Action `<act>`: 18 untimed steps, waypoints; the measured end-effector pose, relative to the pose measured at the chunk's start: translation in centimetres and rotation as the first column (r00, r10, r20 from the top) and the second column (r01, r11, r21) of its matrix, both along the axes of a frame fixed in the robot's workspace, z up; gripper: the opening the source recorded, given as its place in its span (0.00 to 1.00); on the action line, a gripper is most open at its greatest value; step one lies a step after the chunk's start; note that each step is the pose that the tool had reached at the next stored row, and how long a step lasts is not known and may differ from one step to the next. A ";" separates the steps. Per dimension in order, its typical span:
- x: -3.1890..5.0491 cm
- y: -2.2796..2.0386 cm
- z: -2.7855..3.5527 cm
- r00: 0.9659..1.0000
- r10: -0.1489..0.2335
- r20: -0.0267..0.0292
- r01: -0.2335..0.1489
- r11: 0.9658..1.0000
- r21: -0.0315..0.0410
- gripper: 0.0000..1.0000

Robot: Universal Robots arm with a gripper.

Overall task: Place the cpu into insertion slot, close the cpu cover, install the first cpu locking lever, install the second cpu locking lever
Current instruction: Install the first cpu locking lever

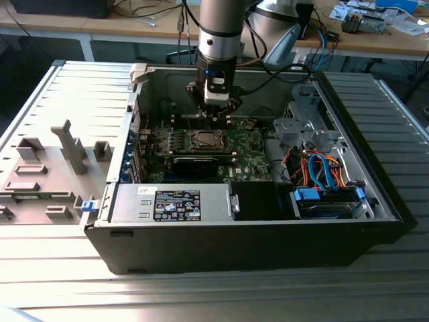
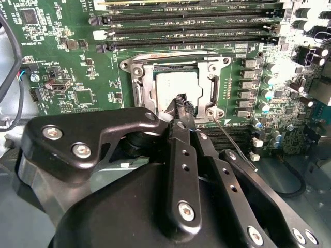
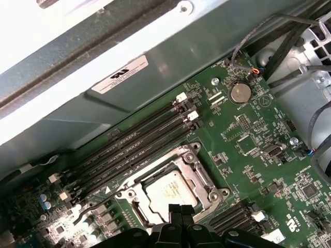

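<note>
Chip (image 2: 173, 83) is sitting flat in the socket (image 1: 203, 139), near the middle of the green board (image 2: 51, 51) inside the open computer case (image 1: 268, 248), so from where I stand that first step looks done. The cover plate (image 2: 140, 85) seems to be down as well. Its silvery frame lies round the chip, and the dull grey top shows through the square opening in both wrist views.

The arm (image 1: 220, 33) comes straight down into the case. The claw (image 2: 183, 103) hangs over the edge of the chip nearest the back wall of the case. Its two black tips are pressed together, with nothing between them that I can see. Whether they touch the plate or float just above it, I can't tell.

Just beside the tips, in the second wrist view, a thin metal lever (image 2: 234, 143) runs from the corner of the cover plate out across the board at a slant, away from the socket. That reads to me as unlatched, so I'd judge the work to be at the first locking lever, with the second not yet seen to.

It's a fiddly spot. The rod is thin, and small parts crowd the board close by. I'd say any move on it calls for the tips set squarely against the rod and a steady push, with no sliding off onto the parts around it.
</note>
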State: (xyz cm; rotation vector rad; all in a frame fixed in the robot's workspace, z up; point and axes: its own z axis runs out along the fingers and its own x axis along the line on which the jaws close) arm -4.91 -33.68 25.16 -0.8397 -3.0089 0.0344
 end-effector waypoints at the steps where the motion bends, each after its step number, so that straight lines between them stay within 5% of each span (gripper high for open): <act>1: 0.00 0.00 0.00 1.000 0.004 0.000 -0.004 1.000 0.000 0.11; 18: 0.00 0.00 0.00 0.997 0.083 0.000 -0.083 0.997 0.000 0.11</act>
